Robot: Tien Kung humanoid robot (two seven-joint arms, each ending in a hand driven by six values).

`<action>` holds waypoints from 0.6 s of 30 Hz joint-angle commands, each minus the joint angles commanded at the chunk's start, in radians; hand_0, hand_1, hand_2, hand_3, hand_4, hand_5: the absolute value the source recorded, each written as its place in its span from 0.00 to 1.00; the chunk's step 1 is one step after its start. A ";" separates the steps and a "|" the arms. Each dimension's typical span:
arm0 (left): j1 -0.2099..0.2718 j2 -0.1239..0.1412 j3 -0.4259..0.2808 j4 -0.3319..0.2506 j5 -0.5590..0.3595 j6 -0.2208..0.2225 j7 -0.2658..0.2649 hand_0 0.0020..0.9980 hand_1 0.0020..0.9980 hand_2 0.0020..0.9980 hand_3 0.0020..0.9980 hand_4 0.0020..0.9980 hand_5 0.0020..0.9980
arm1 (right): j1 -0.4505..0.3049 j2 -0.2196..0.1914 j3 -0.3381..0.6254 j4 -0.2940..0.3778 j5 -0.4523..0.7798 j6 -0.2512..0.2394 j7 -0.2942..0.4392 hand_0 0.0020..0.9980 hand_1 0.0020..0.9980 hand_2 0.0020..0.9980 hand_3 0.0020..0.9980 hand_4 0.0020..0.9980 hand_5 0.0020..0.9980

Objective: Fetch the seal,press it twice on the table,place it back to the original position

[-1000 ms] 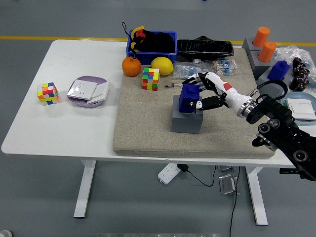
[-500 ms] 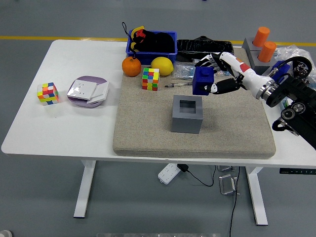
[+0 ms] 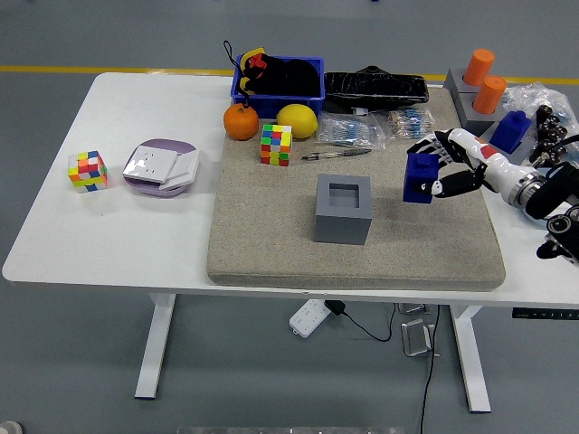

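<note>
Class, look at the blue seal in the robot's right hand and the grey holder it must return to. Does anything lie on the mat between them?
Nothing visible does. The right hand grips the blue seal to the right of the grey holder, and the mat between them is bare. The holder's square socket is open. The pen lies farther back, off that line.

We see our right hand [image 3: 441, 172] gripping the blue block-shaped seal [image 3: 421, 177] over the beige felt mat [image 3: 271, 226] on the white surface [image 3: 136, 235], right of the open grey square holder [image 3: 344, 210].
</note>
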 joint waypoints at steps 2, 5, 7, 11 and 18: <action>0.000 0.000 0.001 0.000 0.000 0.000 0.000 0.79 0.75 0.74 0.76 0.63 0.45 | -0.006 0.005 -0.018 -0.023 0.011 -0.003 0.004 0.54 0.43 0.44 0.46 0.75 0.00; 0.000 -0.001 0.002 0.000 -0.001 0.000 0.000 0.79 0.75 0.74 0.76 0.63 0.45 | -0.015 0.014 -0.033 -0.054 0.022 -0.010 0.013 0.54 0.43 0.44 0.46 0.75 0.00; 0.001 -0.001 0.002 0.000 -0.002 0.000 0.000 0.79 0.75 0.74 0.76 0.63 0.44 | -0.021 0.020 -0.040 -0.072 0.026 -0.016 0.019 0.54 0.43 0.44 0.46 0.75 0.00; 0.003 -0.002 0.006 0.001 -0.004 -0.001 0.001 0.79 0.75 0.74 0.76 0.63 0.44 | -0.028 0.032 -0.050 -0.104 0.036 -0.026 0.029 0.54 0.43 0.44 0.46 0.75 0.00; 0.004 -0.003 0.006 0.001 -0.003 0.000 0.001 0.79 0.75 0.74 0.76 0.63 0.44 | -0.034 0.044 -0.060 -0.134 0.050 -0.036 0.040 0.54 0.43 0.44 0.46 0.74 0.00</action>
